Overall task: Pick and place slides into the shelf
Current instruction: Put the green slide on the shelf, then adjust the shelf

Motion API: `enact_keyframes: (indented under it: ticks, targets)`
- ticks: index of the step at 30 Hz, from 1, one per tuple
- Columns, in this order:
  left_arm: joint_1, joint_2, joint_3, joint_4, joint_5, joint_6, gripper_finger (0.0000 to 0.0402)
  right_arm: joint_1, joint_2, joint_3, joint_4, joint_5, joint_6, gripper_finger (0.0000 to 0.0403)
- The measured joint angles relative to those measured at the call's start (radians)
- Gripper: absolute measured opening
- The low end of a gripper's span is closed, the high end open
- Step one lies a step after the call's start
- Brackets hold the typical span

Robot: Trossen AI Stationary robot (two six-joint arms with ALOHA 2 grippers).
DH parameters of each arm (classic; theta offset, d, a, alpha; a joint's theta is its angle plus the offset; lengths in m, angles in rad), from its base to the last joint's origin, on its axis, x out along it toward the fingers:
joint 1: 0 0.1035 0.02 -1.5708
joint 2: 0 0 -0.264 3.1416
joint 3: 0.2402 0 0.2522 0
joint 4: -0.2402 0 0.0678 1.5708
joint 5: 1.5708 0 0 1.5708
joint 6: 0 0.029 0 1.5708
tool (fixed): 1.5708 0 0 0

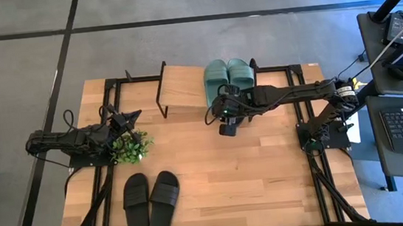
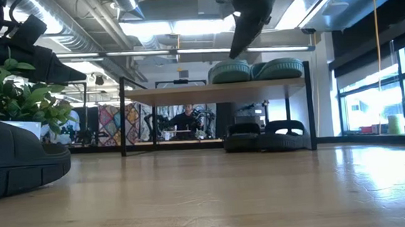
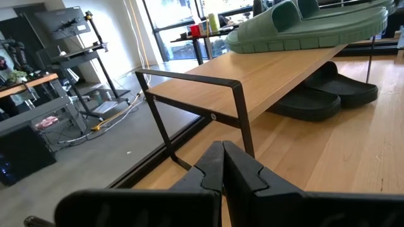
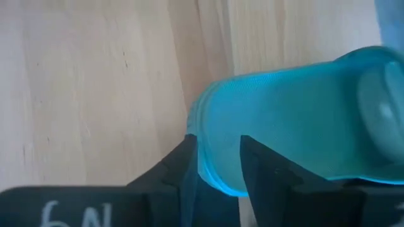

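The shelf [image 1: 180, 85] stands at the table's far edge. A sage-green pair of slides [image 1: 229, 75] lies on the right part of its plank [image 2: 215, 89]. One black pair [image 2: 265, 135] sits on the table under the plank. Another black pair [image 1: 151, 201] lies near the table's near edge. My right gripper [image 4: 218, 170] hangs open, pointing down, just above the near end of the left green slide [image 4: 297, 120]; the low view shows it a little clear of that slide. My left gripper [image 3: 222, 161] is shut and waits left of the shelf, beside the plant.
A small green plant [image 1: 130, 146] in a white pot stands just near my left gripper. The left half of the shelf plank [image 3: 265, 69] is bare. Bare tabletop [image 1: 267, 173] lies right of the near black pair. A person [image 2: 186, 120] shows in the room beyond the table.
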Motion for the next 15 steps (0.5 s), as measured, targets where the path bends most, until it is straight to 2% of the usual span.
enact_keyframes:
  ticks: [5,9,15]
  targets:
    - [0.0,0.0,0.0,0.0,0.0,0.0,0.0,0.057,-0.052,0.044,-0.052,0.0,-0.002,0.0121]
    - [0.0,0.0,0.0,0.0,0.0,0.0,0.0,0.101,-0.093,0.06,-0.215,-0.001,0.085,0.0121]
    - [0.0,0.0,0.0,0.0,0.0,0.0,0.0,0.149,-0.104,-0.036,-0.326,-0.024,0.209,0.0122]
